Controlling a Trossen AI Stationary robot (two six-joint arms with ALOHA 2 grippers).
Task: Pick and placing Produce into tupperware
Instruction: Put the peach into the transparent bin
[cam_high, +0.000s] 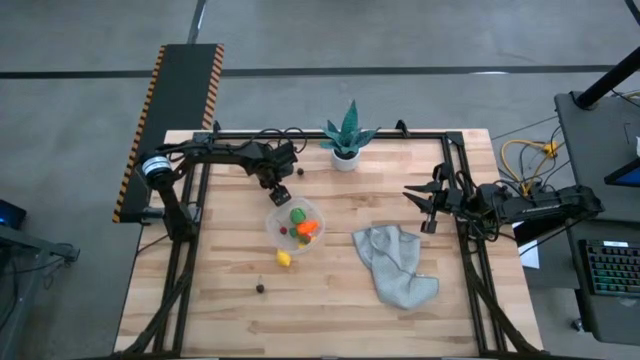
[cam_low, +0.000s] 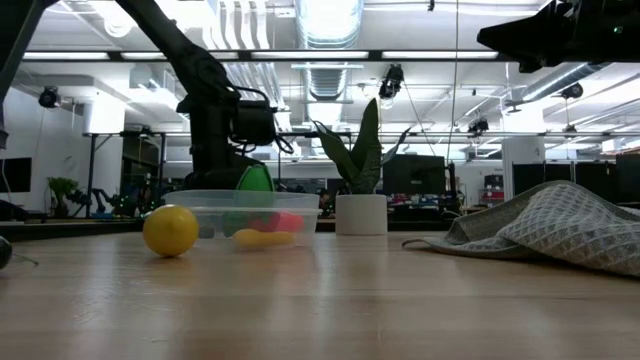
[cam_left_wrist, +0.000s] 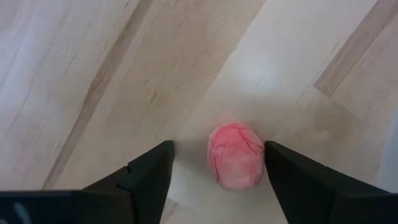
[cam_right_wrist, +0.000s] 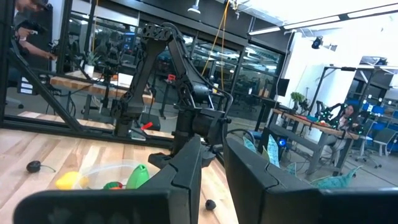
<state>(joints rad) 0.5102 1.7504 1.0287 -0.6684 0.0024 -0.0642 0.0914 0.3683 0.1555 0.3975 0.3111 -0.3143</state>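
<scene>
My left gripper (cam_left_wrist: 217, 177) is open and points down at the table just far-left of the tupperware (cam_high: 295, 225). Its fingers stand on either side of a small pink toy fruit (cam_left_wrist: 235, 155), which lies on the wood. The clear round tupperware holds green, orange and red pieces. A yellow lemon (cam_high: 284, 258) lies on the table by its near side, and shows in the low view as the lemon (cam_low: 170, 230) beside the tupperware (cam_low: 245, 212). My right gripper (cam_high: 428, 208) waits nearly closed above the table's right side, holding nothing.
A crumpled grey cloth (cam_high: 395, 262) lies right of the tupperware. A spiky green plant in a white pot (cam_high: 347, 145) stands at the far edge. Two tiny dark pieces lie loose on the table: one far (cam_high: 297, 170) and one near (cam_high: 261, 288). Black frame rails run along both table sides.
</scene>
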